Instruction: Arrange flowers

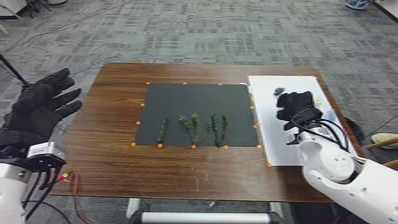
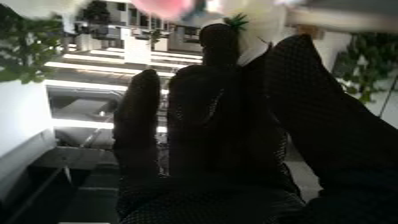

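Note:
In the head view my left hand (image 1: pixel 40 107) is open beside the table's left edge, away from the stems. My right hand (image 1: pixel 298 106) is over the white board (image 1: pixel 277 150) on the right, its fingers pointing left and away from the robot. Just beyond them lies a small green piece (image 1: pixel 279 91). On the dark mat (image 1: pixel 195 100) several leafy stems stand in a row near its front edge, among them a forked one (image 1: pixel 191 127). In the right wrist view the glove of my right hand (image 2: pixel 209 135) has long, mostly straight fingers; a green tuft (image 2: pixel 235 21) shows by one fingertip.
Orange markers line the mat's edges on the brown table (image 1: pixel 115 165). Blurred greenery (image 2: pixel 27 50) and a pink shape (image 2: pixel 164 7) surround the hand in the right wrist view. A red cable (image 1: pixel 75 192) hangs at the table's front left.

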`<state>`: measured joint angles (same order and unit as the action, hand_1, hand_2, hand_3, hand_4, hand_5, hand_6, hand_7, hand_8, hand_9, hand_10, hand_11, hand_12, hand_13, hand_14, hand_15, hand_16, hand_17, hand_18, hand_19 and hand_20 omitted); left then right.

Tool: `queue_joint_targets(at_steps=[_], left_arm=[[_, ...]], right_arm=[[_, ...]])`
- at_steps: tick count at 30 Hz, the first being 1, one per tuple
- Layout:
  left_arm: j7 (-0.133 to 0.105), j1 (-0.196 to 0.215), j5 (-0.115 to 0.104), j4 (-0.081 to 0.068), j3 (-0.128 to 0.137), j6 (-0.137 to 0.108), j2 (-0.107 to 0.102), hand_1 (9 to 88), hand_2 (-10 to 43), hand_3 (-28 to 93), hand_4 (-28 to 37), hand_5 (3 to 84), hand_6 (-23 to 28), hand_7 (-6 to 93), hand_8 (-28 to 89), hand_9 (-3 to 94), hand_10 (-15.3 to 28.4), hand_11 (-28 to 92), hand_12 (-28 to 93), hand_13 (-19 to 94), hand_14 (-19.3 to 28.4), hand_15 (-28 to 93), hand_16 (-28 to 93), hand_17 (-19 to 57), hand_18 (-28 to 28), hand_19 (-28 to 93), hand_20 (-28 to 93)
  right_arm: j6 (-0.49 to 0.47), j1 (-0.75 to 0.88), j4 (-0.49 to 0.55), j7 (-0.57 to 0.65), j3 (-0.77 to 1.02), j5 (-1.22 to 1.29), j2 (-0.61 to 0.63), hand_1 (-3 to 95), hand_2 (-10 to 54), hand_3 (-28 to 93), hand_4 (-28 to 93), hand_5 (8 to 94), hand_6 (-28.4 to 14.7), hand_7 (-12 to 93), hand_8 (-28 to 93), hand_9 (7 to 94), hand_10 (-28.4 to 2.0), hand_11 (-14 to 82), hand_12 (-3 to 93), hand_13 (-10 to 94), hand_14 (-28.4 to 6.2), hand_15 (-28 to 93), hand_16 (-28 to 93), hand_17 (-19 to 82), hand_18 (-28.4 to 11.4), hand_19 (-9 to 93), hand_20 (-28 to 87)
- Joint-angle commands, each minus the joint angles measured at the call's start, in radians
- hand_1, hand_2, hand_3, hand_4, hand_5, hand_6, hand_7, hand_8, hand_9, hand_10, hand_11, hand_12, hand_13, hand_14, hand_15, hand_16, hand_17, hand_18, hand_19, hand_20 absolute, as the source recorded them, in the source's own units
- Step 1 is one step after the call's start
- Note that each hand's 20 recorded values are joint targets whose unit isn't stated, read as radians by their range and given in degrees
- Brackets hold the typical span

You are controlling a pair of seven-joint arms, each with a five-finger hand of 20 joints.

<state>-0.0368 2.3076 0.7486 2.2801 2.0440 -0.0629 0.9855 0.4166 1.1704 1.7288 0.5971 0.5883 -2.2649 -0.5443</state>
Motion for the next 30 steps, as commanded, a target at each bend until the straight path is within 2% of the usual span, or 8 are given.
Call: queue_joint_targets(at_steps=[1,3,7,9,12,16,22,30], left_arm=[[0.012,0.002,-0.007,0.0,0.003,-0.004,-0.018,25.8,-3.6,68,-27.0,22.1,1.4,23.9,-11,17.0,9.5,23,19,10,13.1,44,-6,-10.5,19.7,39,10],[0.019,-0.012,-0.008,-0.005,0.0,0.004,-0.027,25.8,-3.6,69,-27.0,22.1,1.4,23.9,-11,16.9,9.4,23,19,10,13.1,44,-6,-10.5,19.7,39,10],[0.026,-0.052,-0.007,-0.018,-0.025,0.011,-0.048,25.9,-3.5,68,-27.1,22.1,1.5,23.9,-11,16.9,9.4,23,19,10,13.1,45,-6,-10.5,19.6,39,10],[0.03,-0.055,-0.007,-0.019,-0.028,0.013,-0.053,25.9,-3.5,68,-27.1,22.0,1.4,23.8,-11,17.0,9.5,23,19,10,13.0,44,-6,-10.4,19.6,39,10],[0.029,-0.048,-0.005,-0.017,-0.027,0.009,-0.053,25.9,-3.5,68,-27.1,22.0,1.4,23.7,-11,16.9,9.5,23,19,10,13.0,44,-6,-10.5,19.6,39,10],[0.03,-0.027,-0.006,-0.012,-0.014,0.005,-0.047,25.9,-3.4,68,-27.1,22.0,1.4,23.7,-11,16.9,9.5,23,19,10,13.1,44,-6,-10.4,19.6,39,10],[0.032,-0.03,-0.006,-0.017,-0.021,0.006,-0.045,25.9,-3.5,68,-27.0,22.1,1.4,23.8,-11,17.0,9.5,23,19,10,13.1,44,-6,-10.5,19.6,39,10],[0.036,-0.046,-0.007,-0.025,-0.037,0.012,-0.056,25.9,-3.5,68,-27.0,22.1,1.4,23.8,-11,17.0,9.4,23,19,10,13.1,45,-6,-10.4,19.5,39,10]], right_arm=[[-0.023,0.067,0.138,-0.231,0.155,0.227,-0.06,40.4,-9.5,88,-28,62.0,0.2,22,-15,60.6,-9.8,26.0,25.3,57,-5.8,70,48,22,-18.1,72,53],[-0.056,0.034,0.136,-0.29,0.132,0.239,-0.103,39.5,-9.5,89,-28,59.9,0.1,22,-15,58.8,-9.5,25.7,24.6,55,-6.9,74,45,21,-18.2,72,53],[-0.056,-0.017,0.137,-0.271,0.071,0.199,-0.139,38.1,-9.5,90,-28,57.5,-0.6,21,-15,56.5,-8.8,25.4,23.8,53,-7.7,77,42,19,-18.6,72,54],[-0.065,-0.019,0.146,-0.239,0.063,0.159,-0.133,37.7,-9.5,90,-28,57.5,-0.5,21,-14,56.5,-8.7,25.5,23.6,52,-7.9,77,40,19,-18.6,72,54],[-0.107,-0.043,0.133,-0.157,0.017,-0.003,-0.105,35.3,-9.5,90,-28,57.7,-0.6,21,-14,56.8,-8.9,25.7,23.7,52,-8.6,78,39,19,-18.6,72,54],[-0.129,-0.063,0.078,-0.135,-0.011,0.002,-0.108,32.8,-9.5,88,-28,54.3,-0.7,23,-14,52.9,-9.1,25.1,23.9,49,-8.9,78,38,17,-18.8,71,54],[-0.141,-0.146,-0.025,-0.119,-0.076,0.014,-0.155,31.5,-9.5,87,-28,42.5,-3.5,20,-13,41.8,-8.4,20.4,22.0,47,-9.3,79,34,16,-19.1,71,54],[-0.18,-0.285,-0.14,-0.102,-0.214,0.028,-0.216,32.5,-9.5,88,-28,44.6,-2.1,21,-14,46.3,-7.6,16.7,18.7,50,-8.3,79,30,17,-18.8,71,54]])
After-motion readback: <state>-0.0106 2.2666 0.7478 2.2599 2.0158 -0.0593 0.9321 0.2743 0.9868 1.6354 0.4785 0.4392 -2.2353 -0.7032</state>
